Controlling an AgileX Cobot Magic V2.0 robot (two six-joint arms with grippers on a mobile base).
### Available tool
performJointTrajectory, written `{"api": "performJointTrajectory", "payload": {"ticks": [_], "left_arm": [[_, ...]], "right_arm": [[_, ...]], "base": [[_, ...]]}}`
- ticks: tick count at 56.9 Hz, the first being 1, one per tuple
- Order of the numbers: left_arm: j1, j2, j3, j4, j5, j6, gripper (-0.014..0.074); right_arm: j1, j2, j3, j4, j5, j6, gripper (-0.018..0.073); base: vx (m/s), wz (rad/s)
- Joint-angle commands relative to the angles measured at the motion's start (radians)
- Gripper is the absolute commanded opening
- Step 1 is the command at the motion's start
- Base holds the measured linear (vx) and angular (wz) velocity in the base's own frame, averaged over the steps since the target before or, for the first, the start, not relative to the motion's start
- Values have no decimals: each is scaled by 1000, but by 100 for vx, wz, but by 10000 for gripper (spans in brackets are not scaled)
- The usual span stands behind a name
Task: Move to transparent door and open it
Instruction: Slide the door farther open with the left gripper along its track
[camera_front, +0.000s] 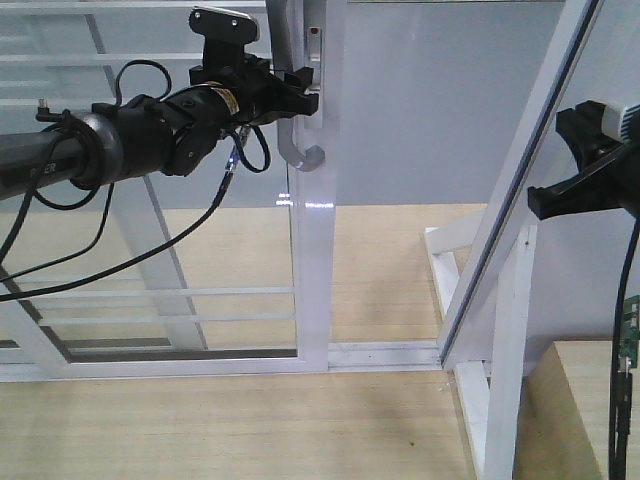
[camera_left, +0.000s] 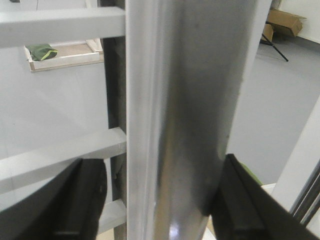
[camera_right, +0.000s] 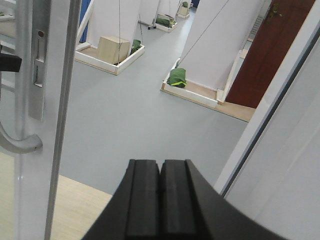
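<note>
Transparent door (camera_front: 312, 250) straight ahead of the left hand (camera_front: 300, 95), its hooked pull handle (camera_left: 185, 120) sitting between the fingers (camera_left: 85, 200). Spread, not clamped: one pad touching the silver bar, the other well apart from it. Placed so, most likely, to hook the handle and drag the panel sideways rather than squeeze it. Seemingly partway open, with a gap between upright and the slanted frame (camera_front: 500, 230) off toward the right hand (camera_right: 160, 170). Pressed together, that one, pinching nothing, held clear of the opening. Beyond the glass, grey floor (camera_right: 130, 110).
</note>
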Motion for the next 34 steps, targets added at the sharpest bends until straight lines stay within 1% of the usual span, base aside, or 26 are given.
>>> {"api": "performJointTrajectory", "payload": {"ticks": [1,6,7,9,14,15,23,34], "left_arm": [[-5,-61,-38,-18,-62,-9,425],[-5,-61,-38,-18,-49,-9,288],[-5,-61,-38,-18,-46,-9,233],[-5,-61,-38,-18,-39,-9,176],[-5,-63,-38,-18,-18,-9,0],[-5,-63,-38,-17,-13,-8,-10],[-4,-81,-38,-18,49,-8,-7],[7,-110,-34,-18,70,-5,-4]], "right_arm": [[-6,-19,-29,9,-74,-8,-6],[-6,-19,-29,9,-74,-8,-6],[-6,-19,-29,9,-74,-8,-6],[-6,-19,-29,9,-74,-8,-6],[-6,-19,-29,9,-74,-8,-6],[-6,-19,-29,9,-74,-8,-6],[-6,-19,-29,9,-73,-8,-6],[-6,-19,-29,9,-72,-8,-6]], "base": [[0,0],[0,0],[0,0],[0,0],[0,0],[0,0],[0,0],[0,0]]}}
